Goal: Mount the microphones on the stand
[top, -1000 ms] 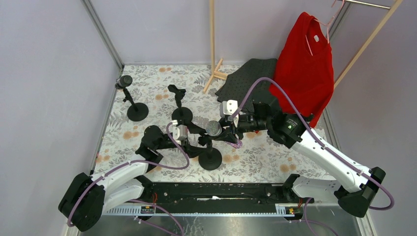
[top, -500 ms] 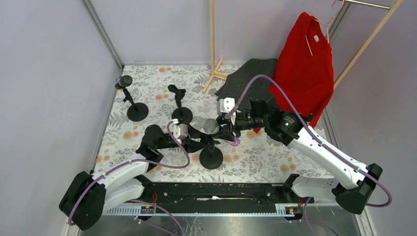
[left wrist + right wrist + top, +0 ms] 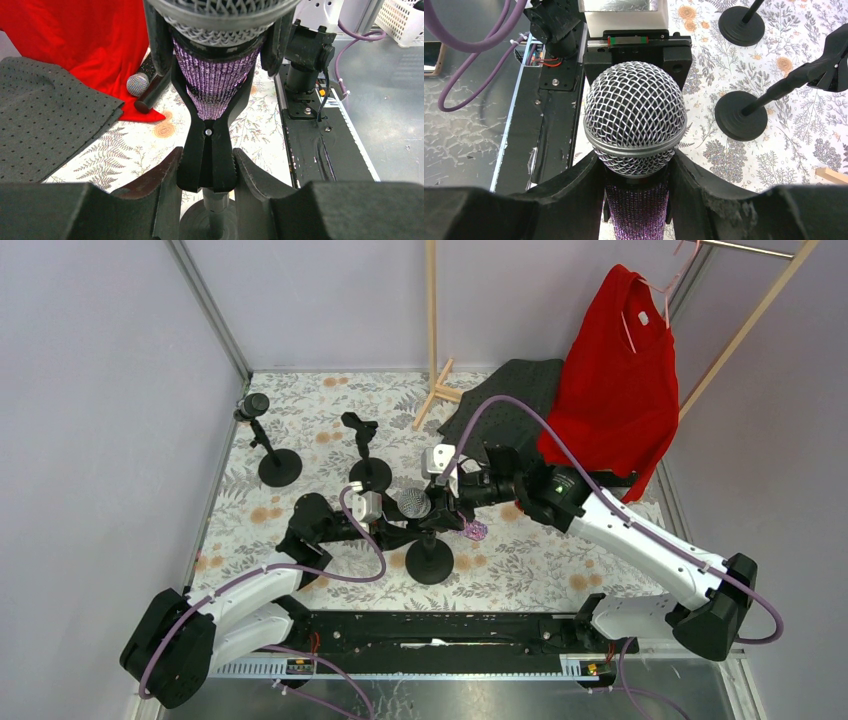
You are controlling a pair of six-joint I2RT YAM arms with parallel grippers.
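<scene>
The glittery purple microphone [image 3: 413,504] lies roughly level over the near stand [image 3: 430,562]. My right gripper [image 3: 452,502] is shut on its body just behind the mesh head [image 3: 635,125]. In the left wrist view the purple body [image 3: 215,85] sits between the prongs of the stand's clip [image 3: 207,165]. My left gripper [image 3: 207,156] is shut on the clip's lower handles. One black microphone [image 3: 253,405] sits on the far-left stand [image 3: 279,467]. Another black microphone [image 3: 142,85] lies by the red cloth. The middle stand [image 3: 370,475] has an empty clip.
A red garment [image 3: 620,370] hangs on a wooden rack at the back right, over a dark grey mat [image 3: 500,400]. A wooden post [image 3: 433,320] stands at the back. Walls close in the left and back of the floral table.
My right gripper has moved slightly left and down with the purple microphone, keeping it over the near stand. The left gripper has stayed on the clip.
</scene>
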